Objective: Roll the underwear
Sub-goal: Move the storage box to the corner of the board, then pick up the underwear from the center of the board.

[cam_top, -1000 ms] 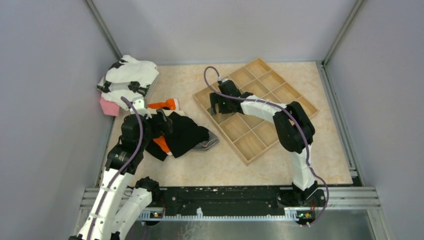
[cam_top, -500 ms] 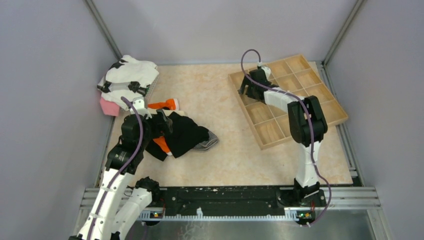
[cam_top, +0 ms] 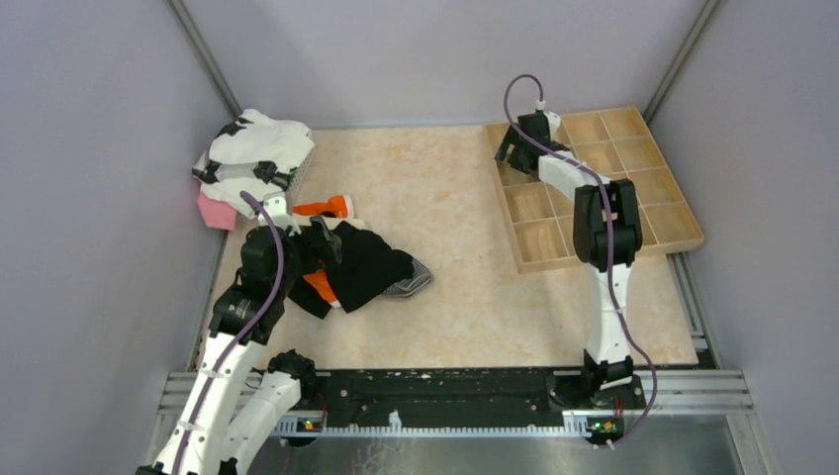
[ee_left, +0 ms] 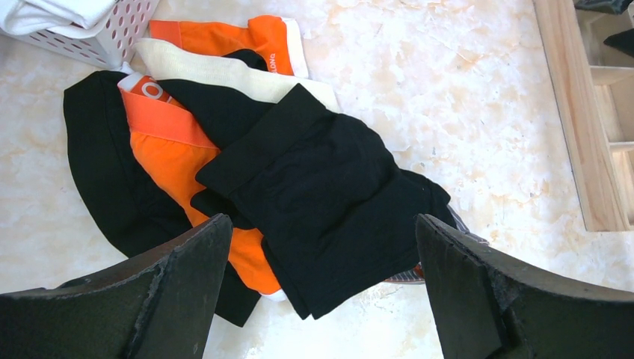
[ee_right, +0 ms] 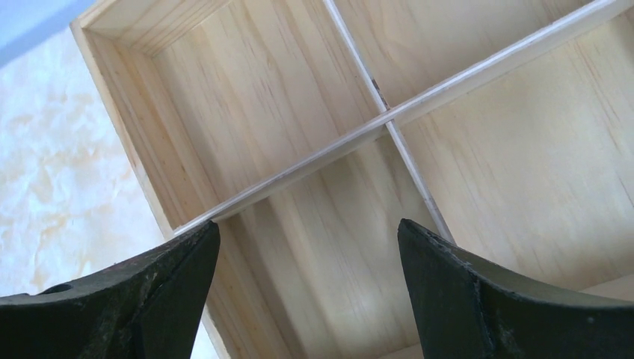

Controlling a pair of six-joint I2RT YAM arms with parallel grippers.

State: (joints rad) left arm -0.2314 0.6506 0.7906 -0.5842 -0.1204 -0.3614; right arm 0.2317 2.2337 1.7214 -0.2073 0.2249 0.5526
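The left gripper [ee_left: 323,224] hung over the clothes heap on the left part of the surface [cam_top: 450,213], its jaws spread wide and holding nothing. Straight below the gap between its fingers [ee_left: 179,292] lay the black underwear [ee_left: 314,191], crumpled and lying on top of the heap, apart from the fingers. From under its right edge peeked a sliver of the grey striped underwear [ee_left: 465,226], lying flat on the surface and seen better from the top view [cam_top: 411,285]. Under the black piece on the left lay an orange garment [ee_left: 168,146] with a white band, over another black cloth [ee_left: 93,157]. Farther off lay a second orange garment [ee_left: 224,36], beside a white basket [ee_left: 112,41] holding white cloth.

The right gripper [ee_right: 308,230] was far from the underwear, at the far right of the surface. Its jaws stood wide apart and empty low at the wooden tray's left edge, pushing it, with the crossing of two thin dividers [ee_right: 377,123] ahead of them near the tray's far left corner. The compartments in its view were bare wood. From above, the tray [cam_top: 683,237] lay near the right wall, well apart from the heap.
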